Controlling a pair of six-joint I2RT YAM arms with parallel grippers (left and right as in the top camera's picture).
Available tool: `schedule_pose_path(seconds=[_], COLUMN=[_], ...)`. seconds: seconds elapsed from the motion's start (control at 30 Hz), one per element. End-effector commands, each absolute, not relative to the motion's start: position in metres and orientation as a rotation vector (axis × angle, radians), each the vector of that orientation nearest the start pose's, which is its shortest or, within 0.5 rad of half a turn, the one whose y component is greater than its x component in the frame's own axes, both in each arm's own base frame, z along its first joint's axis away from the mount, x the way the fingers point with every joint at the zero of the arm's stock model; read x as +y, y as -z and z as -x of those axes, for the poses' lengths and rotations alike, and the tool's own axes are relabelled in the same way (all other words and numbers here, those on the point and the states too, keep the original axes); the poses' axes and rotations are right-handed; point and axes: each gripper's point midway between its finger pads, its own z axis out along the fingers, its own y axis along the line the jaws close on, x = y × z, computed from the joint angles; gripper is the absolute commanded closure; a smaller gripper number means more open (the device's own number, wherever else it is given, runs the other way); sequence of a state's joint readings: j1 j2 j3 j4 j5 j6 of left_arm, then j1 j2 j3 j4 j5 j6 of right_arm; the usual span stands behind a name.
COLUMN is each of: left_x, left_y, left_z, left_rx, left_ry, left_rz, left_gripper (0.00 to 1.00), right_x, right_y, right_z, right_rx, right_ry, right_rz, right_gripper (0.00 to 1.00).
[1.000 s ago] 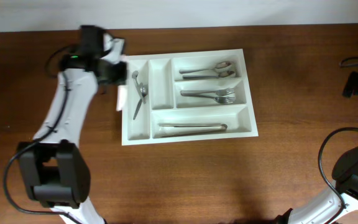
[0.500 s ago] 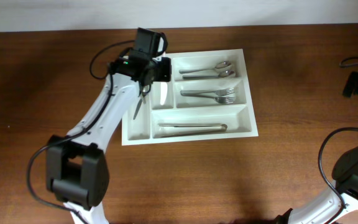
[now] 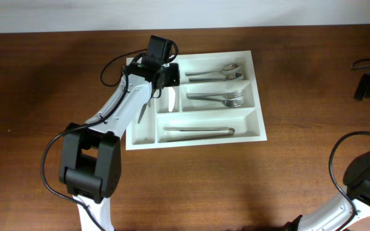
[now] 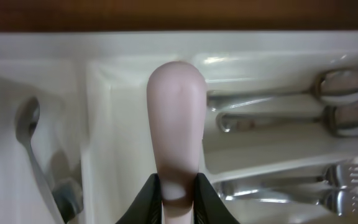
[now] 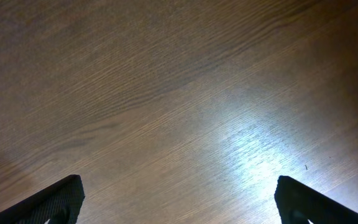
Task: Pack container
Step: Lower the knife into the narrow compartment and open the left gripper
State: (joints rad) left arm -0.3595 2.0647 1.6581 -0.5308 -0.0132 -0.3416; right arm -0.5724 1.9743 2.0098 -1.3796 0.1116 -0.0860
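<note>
**Left hand over the tray with a pale utensil; right hand wide open**

My left gripper (image 3: 164, 76) is closed almost all the way on a pale utensil (image 3: 171, 97) with a rounded end. In my left wrist view my fingers (image 4: 146, 198) pinch it on both sides. It hangs above the second narrow compartment from the left of the white tray (image 3: 198, 142). I cannot tell whether it touches the tray.

The tray lies on the brown table (image 3: 288, 179), towards the far side, around the middle. A spoon (image 4: 27, 121) lies in its leftmost narrow compartment. Spoons (image 3: 217, 72) fill the far long compartment, forks (image 3: 220, 97) the middle one, and a long metal piece (image 3: 198, 131) the near one.

My right gripper (image 5: 178, 186) has its jaws spread wide over bare wood, holding nothing.
</note>
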Motion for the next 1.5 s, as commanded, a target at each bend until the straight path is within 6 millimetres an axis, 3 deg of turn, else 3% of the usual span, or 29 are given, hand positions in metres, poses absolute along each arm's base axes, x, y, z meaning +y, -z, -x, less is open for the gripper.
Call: schedule_pose_path(seconds=[0.0,0.43,0.7,0.9,1.0,1.17,1.3,1.37,1.47], left_x=[-0.184,-0.165,-0.165,-0.165,-0.165,-0.165,-0.167,-0.167,-0.168], left_y=[-0.117,-0.117,-0.086,-0.086,-0.085,-0.086,-0.089,-0.096,-0.125], left_z=[-0.517,-0.526,-0.522,-0.523,-0.523,-0.523,-0.527,-0.532,-0.540], left_rx=[2.479,2.465,2.532,2.530,2.531,2.529,2.503,2.483,2.430], left_ry=[0.272,0.229,0.210,0.209,0.209,0.204,0.187,0.177,0.157], left_rz=[0.018,0.060,0.057,0.057,0.057,0.040,-0.037,-0.081,-0.163], left_gripper=[0.97,0.93,0.90,0.87,0.79,0.46,0.32,0.25,0.13], right_x=[-0.243,-0.243,-0.243,-0.243,-0.243,-0.243,-0.243,-0.243,-0.243], right_y=[-0.187,-0.187,-0.187,-0.187,-0.187,-0.187,-0.187,-0.187,-0.187], right_z=[-0.344,-0.344,-0.344,-0.344,-0.344,-0.344,-0.344,-0.344,-0.344], right_rx=[2.862,2.862,2.862,2.862,2.862,2.862,2.862,2.862,2.862], right_ry=[0.267,0.267,0.267,0.267,0.267,0.267,0.267,0.267,0.267], right_rz=[-0.720,-0.720,-0.720,-0.720,-0.720,-0.720,-0.720,-0.720,-0.720], right_gripper=[0.01,0.01,0.01,0.01,0.01,0.01,0.01,0.01,0.01])
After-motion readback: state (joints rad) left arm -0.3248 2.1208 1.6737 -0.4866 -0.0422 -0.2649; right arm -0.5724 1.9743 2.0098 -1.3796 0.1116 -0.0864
